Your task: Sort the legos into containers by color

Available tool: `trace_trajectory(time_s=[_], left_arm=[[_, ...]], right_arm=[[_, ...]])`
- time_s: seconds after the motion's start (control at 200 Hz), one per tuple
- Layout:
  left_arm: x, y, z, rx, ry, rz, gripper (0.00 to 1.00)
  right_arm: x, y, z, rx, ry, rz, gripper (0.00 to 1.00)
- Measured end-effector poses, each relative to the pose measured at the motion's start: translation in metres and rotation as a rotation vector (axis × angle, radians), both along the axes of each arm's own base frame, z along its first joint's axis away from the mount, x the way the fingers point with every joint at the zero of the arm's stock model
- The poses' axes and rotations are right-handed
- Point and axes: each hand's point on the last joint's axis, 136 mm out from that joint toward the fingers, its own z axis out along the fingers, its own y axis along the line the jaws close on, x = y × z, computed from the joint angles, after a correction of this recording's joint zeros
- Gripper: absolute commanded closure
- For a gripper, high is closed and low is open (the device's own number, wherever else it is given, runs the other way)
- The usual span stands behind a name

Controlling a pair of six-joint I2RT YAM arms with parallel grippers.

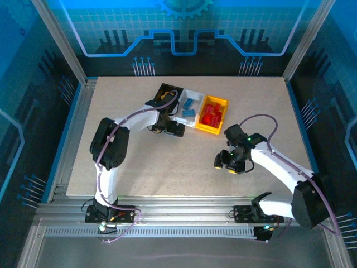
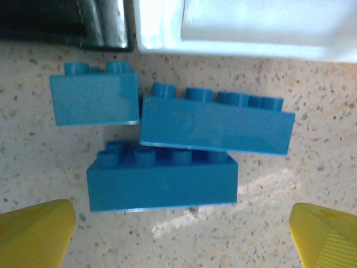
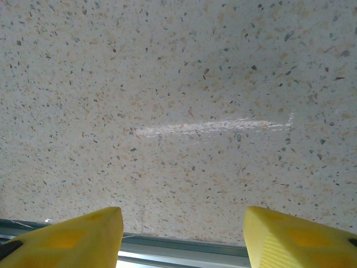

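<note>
The tabletop (image 1: 139, 167) carries a black bin (image 1: 165, 87), white bin (image 1: 196, 93) and yellow bin (image 1: 207, 129) in a row toward its far edge. The left claw (image 2: 178, 234) is spread wide, and the right claw (image 3: 181, 234) is apart and empty. Three blue bricks (image 2: 162, 184) lie beside the white bin, under the left claw.

The left arm (image 1: 134, 120) covers the near part of the black bin (image 1: 170, 87) by the worktop's far edge, hiding most of its contents. Red bricks (image 1: 212, 115) in the yellow bin (image 1: 224, 104) merge, too small to count. In the left wrist view the white bin (image 2: 251, 28) is cut by the top edge, the left gripper (image 2: 182, 223) by the bottom edge.
</note>
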Motion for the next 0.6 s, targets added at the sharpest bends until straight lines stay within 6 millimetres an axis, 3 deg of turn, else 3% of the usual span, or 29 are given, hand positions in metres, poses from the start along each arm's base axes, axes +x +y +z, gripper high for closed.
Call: trace_trajectory(time_s=[0.17,0.335,0.6], left_arm=[[0.004,-0.001,-0.011,0.015,0.019,0.001,0.08],[0.004,-0.001,-0.020,0.028,0.036,-0.005,0.22],[0.002,0.001,-0.022,0.043,0.043,-0.016,0.36]], right_arm=[[0.002,0.001,0.000,-0.002,0.004,0.000,0.39],[0.002,0.001,-0.001,-0.003,0.007,0.000,0.39],[0.003,0.002,-0.001,-0.001,0.005,-0.004,0.39]])
